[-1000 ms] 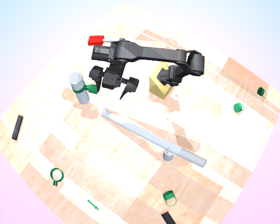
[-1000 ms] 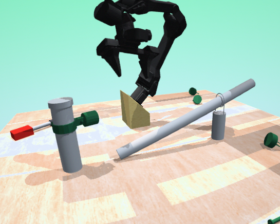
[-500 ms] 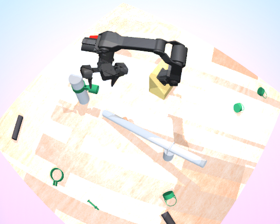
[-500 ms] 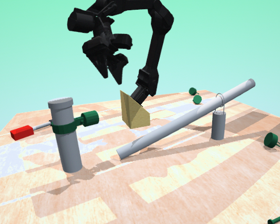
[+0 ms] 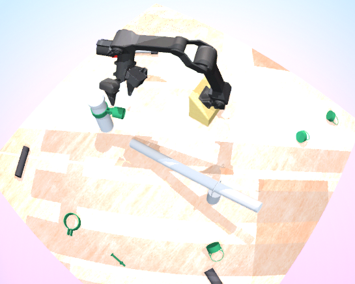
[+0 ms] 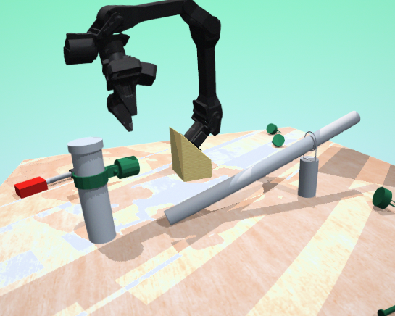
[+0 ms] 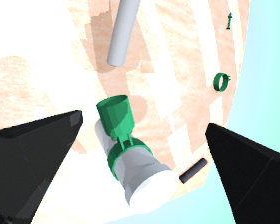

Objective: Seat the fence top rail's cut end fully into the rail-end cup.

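Observation:
The grey rail [image 5: 184,169] [image 6: 248,177] [image 7: 123,35] slants through the wire loop on the short post [image 5: 213,198] [image 6: 308,179]. Its far end is high; its near end is low, apart from the green end cup [image 5: 119,113] [image 6: 128,167] [image 7: 116,115]. The cup hangs on the brace band [image 5: 99,114] [image 6: 92,181], which sits around the big post [image 5: 105,125] [image 6: 99,217], a little below the post cap [image 5: 96,102] [image 6: 85,145] [image 7: 153,192]. The cup mouth faces the rail side. My gripper [image 5: 121,99] [image 6: 132,122] [image 7: 145,123] is open and empty, above the cup and post cap, not touching the rail.
A yellow wedge block [image 5: 200,107] [image 6: 190,163] stands by the arm base. A red-handled tool [image 6: 31,186] lies behind the post. Green caps [image 5: 301,137] [image 5: 213,248], a loose green band [image 5: 64,221] [image 7: 216,82], a bolt [image 5: 118,260] and dark cylinders [image 5: 21,161] [image 7: 193,170] lie around.

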Motion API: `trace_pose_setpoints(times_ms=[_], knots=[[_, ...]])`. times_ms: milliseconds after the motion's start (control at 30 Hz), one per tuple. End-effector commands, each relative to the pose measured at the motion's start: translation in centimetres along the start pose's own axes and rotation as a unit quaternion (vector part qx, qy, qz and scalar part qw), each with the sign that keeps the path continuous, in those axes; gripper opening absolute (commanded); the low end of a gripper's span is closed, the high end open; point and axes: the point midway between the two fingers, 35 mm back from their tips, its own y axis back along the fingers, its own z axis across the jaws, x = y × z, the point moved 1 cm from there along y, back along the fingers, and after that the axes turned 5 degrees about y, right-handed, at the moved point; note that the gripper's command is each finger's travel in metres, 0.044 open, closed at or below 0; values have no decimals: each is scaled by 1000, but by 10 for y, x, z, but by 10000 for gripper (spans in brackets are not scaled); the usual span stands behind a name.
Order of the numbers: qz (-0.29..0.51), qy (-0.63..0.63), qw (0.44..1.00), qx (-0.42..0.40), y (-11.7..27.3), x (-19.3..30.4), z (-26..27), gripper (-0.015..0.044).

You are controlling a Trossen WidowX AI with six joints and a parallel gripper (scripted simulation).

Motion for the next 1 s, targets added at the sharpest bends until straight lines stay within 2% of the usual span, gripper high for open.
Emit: trace_pose_setpoints(times_ms=[0, 300, 533, 967], knots=[[-6, 96, 995, 9, 5, 17, 14, 440], [-6, 96, 995, 9, 3, 17, 15, 440], [-14, 104, 994, 12, -38, 21, 38, 440], [-15, 110, 994, 10, -51, 21, 38, 440]])
